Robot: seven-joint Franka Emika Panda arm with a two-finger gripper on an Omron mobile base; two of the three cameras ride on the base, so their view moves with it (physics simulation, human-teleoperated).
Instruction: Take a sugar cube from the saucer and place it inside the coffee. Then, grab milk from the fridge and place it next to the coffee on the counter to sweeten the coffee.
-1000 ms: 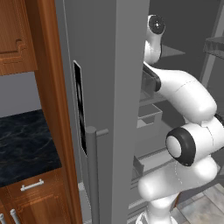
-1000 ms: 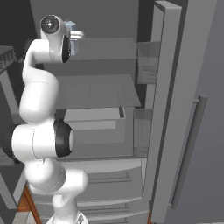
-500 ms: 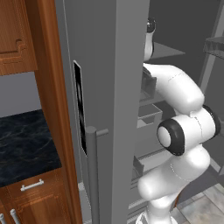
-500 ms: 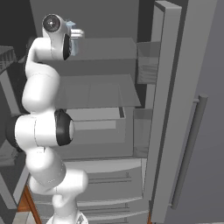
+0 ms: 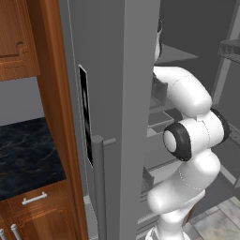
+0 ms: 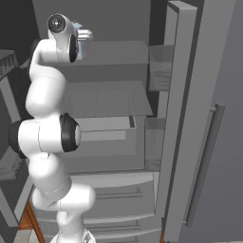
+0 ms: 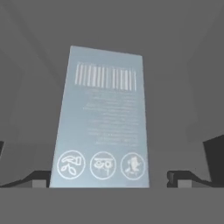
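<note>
The claw (image 7: pixel 107 177) stands wide open with nothing in its grip; its two dark fingers (image 7: pixel 30 178) flank the milk (image 7: pixel 101 122), one on each side, with a gap left only between the right tip and the carton's edge. The milk is a flat-faced, pale blue-white carton, smooth and matte, printed with a barcode near one end, faint lines of text in the middle and three round icons near the claw. Plain grey fridge wall lies all round it, with open room to both sides.

From the right base view the arm (image 6: pixel 47 137) reaches up to the top shelf (image 6: pixel 114 54) of the fridge (image 6: pixel 190 118), where a sliver of the milk (image 6: pixel 78 45) shows just past the wrist. The shelves are thin, straight-edged grey slabs; below them sit drawers. The open door (image 6: pixel 209 142) with its long bar handle stands clear to the right.

In the left base view the other door's edge (image 5: pixel 133 117) hides the upper arm. Left of it, the black veined counter (image 5: pixel 23 159) sits over brown wooden cabinets (image 5: pixel 33 211).
</note>
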